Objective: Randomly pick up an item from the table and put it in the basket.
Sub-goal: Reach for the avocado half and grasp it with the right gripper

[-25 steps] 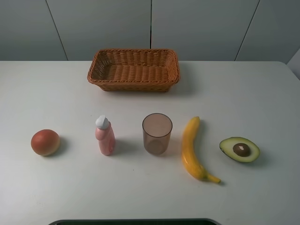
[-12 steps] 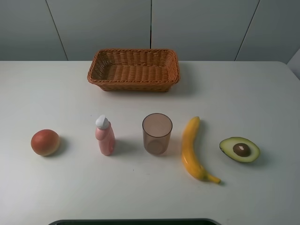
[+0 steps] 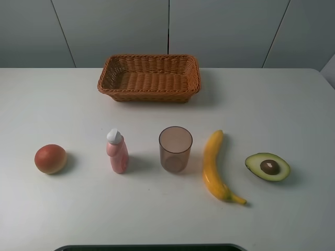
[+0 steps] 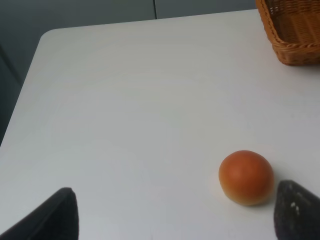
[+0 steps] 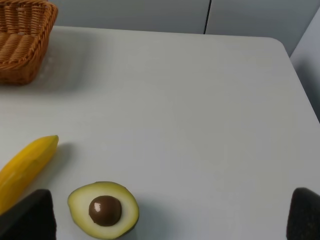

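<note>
The avocado half (image 5: 103,210) lies cut side up on the worktop (image 5: 200,125), just ahead of the widely spread, empty right jaws, a banana (image 5: 25,167) beside it and the basket (image 5: 40,45) well beyond. The left jaws, also spread, hang near an orange fruit (image 4: 246,177).

On my one worktop (image 3: 272,104) I count six things, one of each kind. One wicker basket (image 3: 149,95) sits at the upper middle of the frame. Along the lower row, left to right, are one round reddish-orange fruit (image 3: 51,158), one pink bottle (image 3: 117,152), one translucent brownish cup (image 3: 175,151), one yellow banana (image 3: 213,164) and one halved avocado (image 3: 267,167).
</note>
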`<action>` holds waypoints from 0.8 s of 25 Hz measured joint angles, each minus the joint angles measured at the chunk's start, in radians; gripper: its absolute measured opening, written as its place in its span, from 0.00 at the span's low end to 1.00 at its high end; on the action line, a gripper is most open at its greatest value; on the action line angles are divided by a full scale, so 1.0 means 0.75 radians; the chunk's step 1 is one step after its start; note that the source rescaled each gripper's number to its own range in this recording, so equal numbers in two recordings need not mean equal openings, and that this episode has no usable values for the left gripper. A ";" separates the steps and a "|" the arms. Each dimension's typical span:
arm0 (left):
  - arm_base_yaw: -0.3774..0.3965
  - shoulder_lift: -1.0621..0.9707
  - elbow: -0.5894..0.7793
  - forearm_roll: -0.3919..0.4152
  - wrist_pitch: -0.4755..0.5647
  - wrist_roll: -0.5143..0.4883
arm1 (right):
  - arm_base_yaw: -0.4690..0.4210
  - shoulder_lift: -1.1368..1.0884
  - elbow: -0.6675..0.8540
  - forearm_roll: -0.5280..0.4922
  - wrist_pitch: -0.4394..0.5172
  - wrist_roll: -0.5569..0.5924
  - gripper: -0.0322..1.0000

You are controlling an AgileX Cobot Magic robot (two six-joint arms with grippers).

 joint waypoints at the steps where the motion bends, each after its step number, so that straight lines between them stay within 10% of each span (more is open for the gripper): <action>1: 0.000 0.000 0.000 0.000 0.000 0.000 | 0.000 0.000 0.000 0.000 0.000 0.000 1.00; 20: 0.000 0.000 0.000 0.000 0.000 0.000 | 0.000 0.263 -0.216 -0.012 0.034 -0.044 1.00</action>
